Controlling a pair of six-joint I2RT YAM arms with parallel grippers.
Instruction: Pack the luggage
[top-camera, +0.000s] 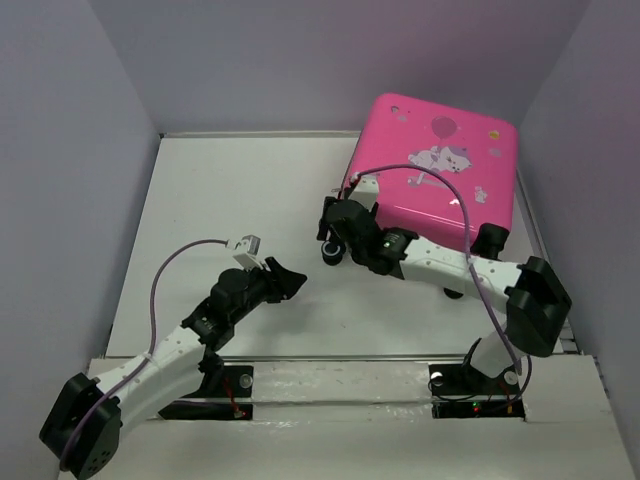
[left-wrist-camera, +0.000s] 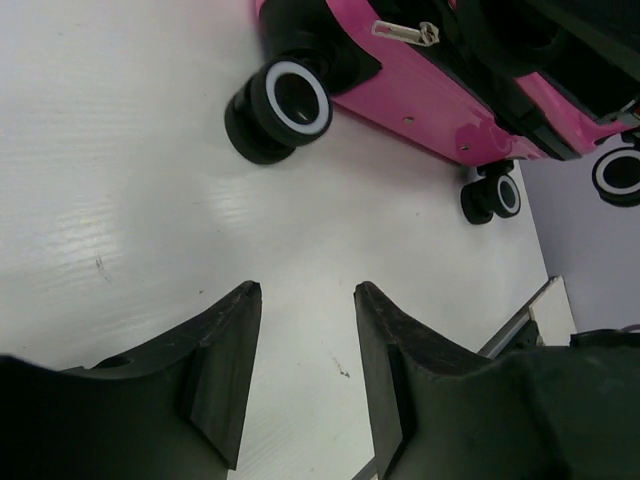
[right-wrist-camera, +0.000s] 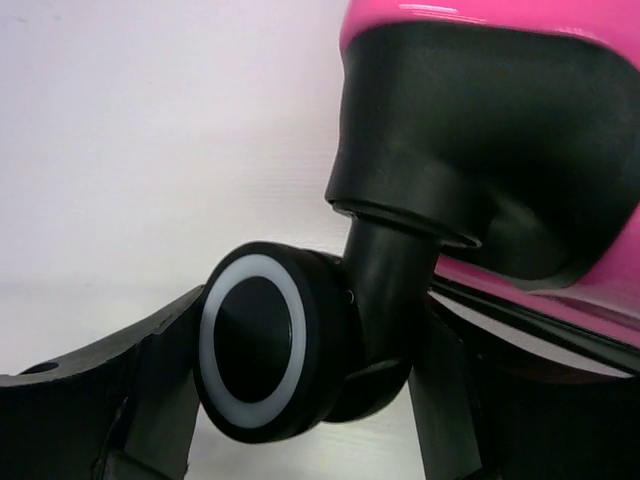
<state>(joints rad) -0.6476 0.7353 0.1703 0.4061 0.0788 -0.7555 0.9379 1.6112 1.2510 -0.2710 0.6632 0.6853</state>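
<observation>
Left arm, near-left part of the white worktop: black left gripper low over bare surface, pointing right toward the case. Fingers moderately apart, nothing between them, only white board below.

Centre: black right gripper reaches in from the right, at the near-left corner of the case. Wrist view: fingers stand on either side of a black caster wheel with a white ring, close against it. Cannot tell whether they press on it.

Right: hot-pink hard-shell suitcase lies flat and closed at the worktop's far-right corner. Printed shell up, with cartoon cat and balloon. Black wheels face the near edge. Left wrist view shows the case's underside edge, with a silver zipper pull lying on the pink shell.
</observation>
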